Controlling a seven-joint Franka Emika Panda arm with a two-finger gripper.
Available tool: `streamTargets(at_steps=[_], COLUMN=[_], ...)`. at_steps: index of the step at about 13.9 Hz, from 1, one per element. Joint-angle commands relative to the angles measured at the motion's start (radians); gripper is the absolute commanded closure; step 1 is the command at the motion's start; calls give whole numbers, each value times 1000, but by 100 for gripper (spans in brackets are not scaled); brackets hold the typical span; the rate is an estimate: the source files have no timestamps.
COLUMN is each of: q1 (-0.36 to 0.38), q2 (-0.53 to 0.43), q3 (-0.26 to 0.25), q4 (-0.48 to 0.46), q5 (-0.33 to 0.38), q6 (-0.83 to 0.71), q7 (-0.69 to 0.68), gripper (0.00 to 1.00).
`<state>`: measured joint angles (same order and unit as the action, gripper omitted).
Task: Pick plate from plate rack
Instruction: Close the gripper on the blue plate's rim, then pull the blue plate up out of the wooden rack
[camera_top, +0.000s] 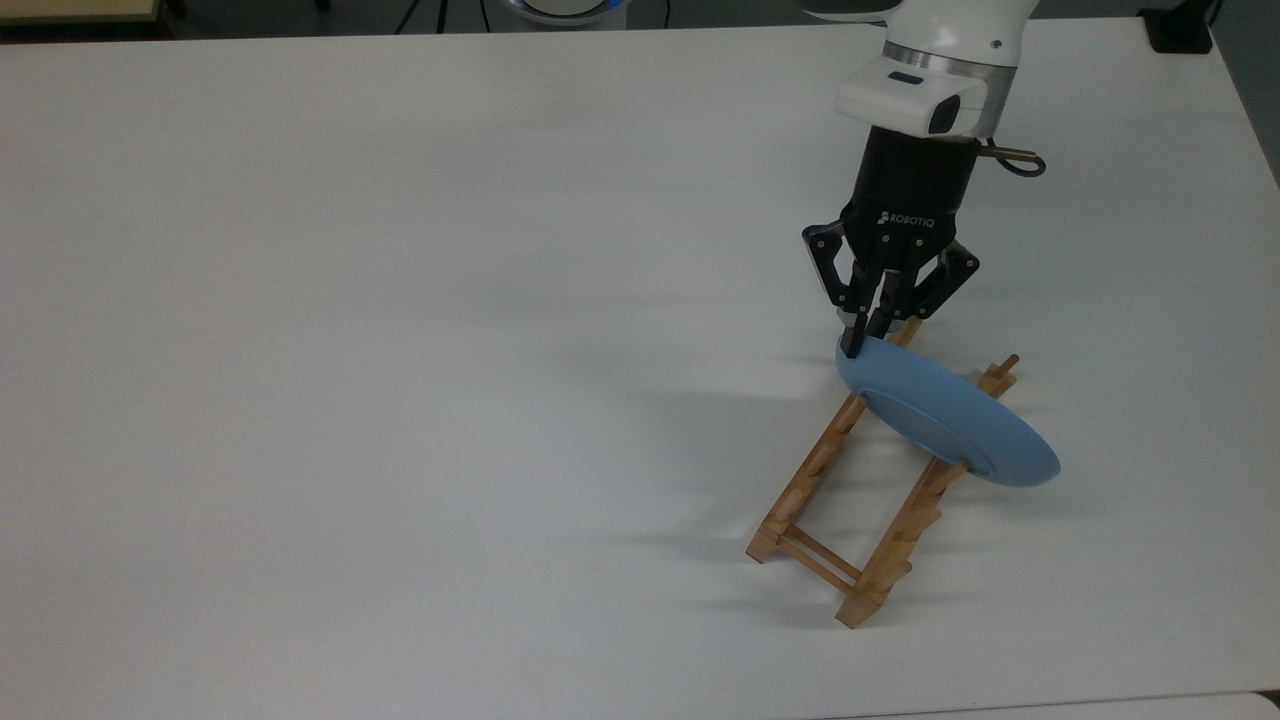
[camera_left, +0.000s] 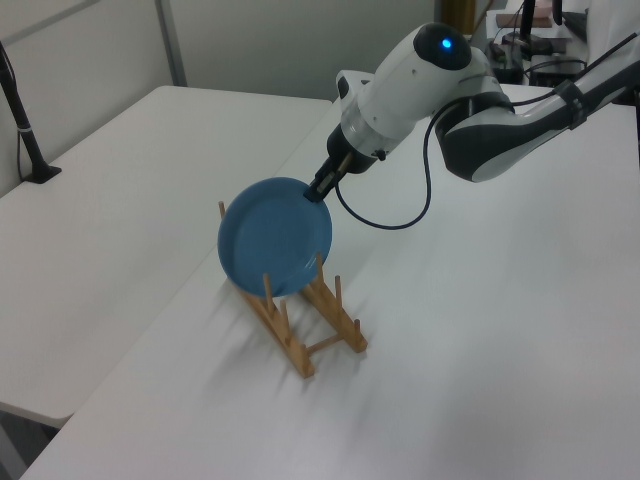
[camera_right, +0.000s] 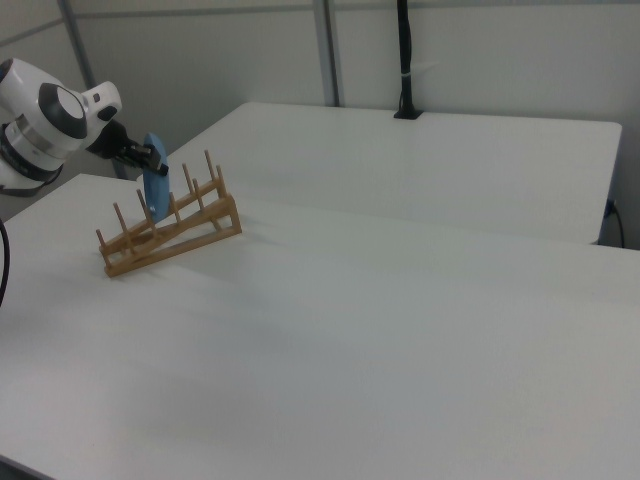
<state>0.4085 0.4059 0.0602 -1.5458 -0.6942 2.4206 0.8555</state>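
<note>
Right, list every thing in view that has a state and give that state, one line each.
gripper: shut on the plate's upper rim.
plate: on edge, tilted, held by its rim, lower part between the rack's pegs; whether it touches the rails cannot be told.
plate rack: standing on the table, its other slots empty.
table: white, bearing the rack.

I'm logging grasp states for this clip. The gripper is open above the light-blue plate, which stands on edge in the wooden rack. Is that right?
Not quite. The gripper is not open above the plate: in the top view its fingers are shut on the plate's upper rim. The rest holds: the left view shows the light-blue plate on edge at the wooden rack.
</note>
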Motion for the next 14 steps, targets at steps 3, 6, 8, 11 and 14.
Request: streamTargets(at_steps=[3,6,8,11,14], q1=[-3,-13,-37,-88,-152], q2=[-71,-128,-179,-238,-275], q3=[-3,-2,0,0,-6], q4=[-8,-28,-69,-77,-68], q5=[-19,-8,30,240,447], q6=[11,-1,-17,-188,-337], q7=[27,27,27,-152,-461], gripper=[88,88,88,89,91])
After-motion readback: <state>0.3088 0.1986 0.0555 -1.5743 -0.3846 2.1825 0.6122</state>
